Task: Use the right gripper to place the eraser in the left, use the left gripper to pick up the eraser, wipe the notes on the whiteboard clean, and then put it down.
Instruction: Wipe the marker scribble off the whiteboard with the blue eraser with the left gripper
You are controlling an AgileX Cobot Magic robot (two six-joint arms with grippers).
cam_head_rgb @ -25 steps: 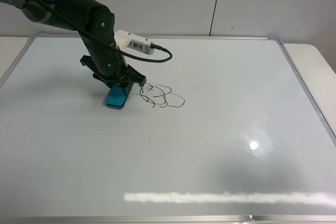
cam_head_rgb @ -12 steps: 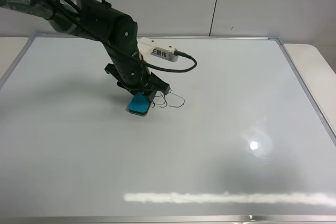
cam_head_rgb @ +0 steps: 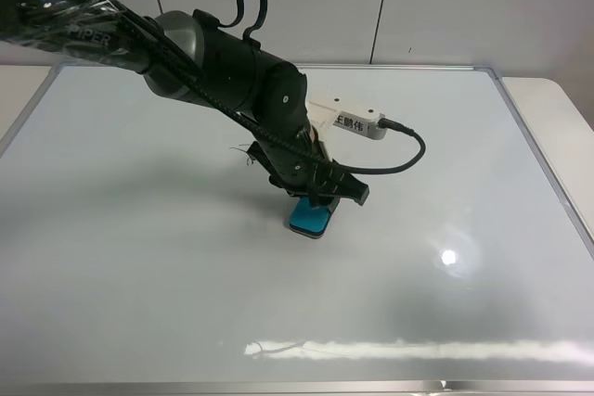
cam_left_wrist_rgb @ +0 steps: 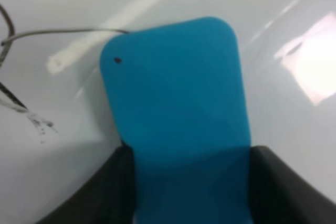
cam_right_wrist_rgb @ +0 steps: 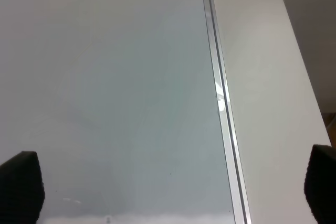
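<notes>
The left claw (cam_head_rgb: 325, 195) is clenched on the near end of the blue eraser (cam_head_rgb: 310, 219), its two black fingers gripping either side, and it presses the block down on the whiteboard (cam_head_rgb: 139, 257) close to the middle, a little to the near side. A few thin scribbles (cam_head_rgb: 244, 151) show just left of the arm; whether more ink lies hidden under the arm I can't tell. The right claw (cam_right_wrist_rgb: 170, 192) hangs released and empty over the board's right side, near the metal frame (cam_right_wrist_rgb: 220, 103). My worry is the grip: only one end of the eraser is pinched, so a hard sideways drag could twist it loose or tip it onto an edge, lifting the felt and leaving streaks. Those strokes on the left could also be skipped if the sweep never returns there. The looping cable (cam_head_rgb: 408, 150) off the wrist box could brush the board too.
</notes>
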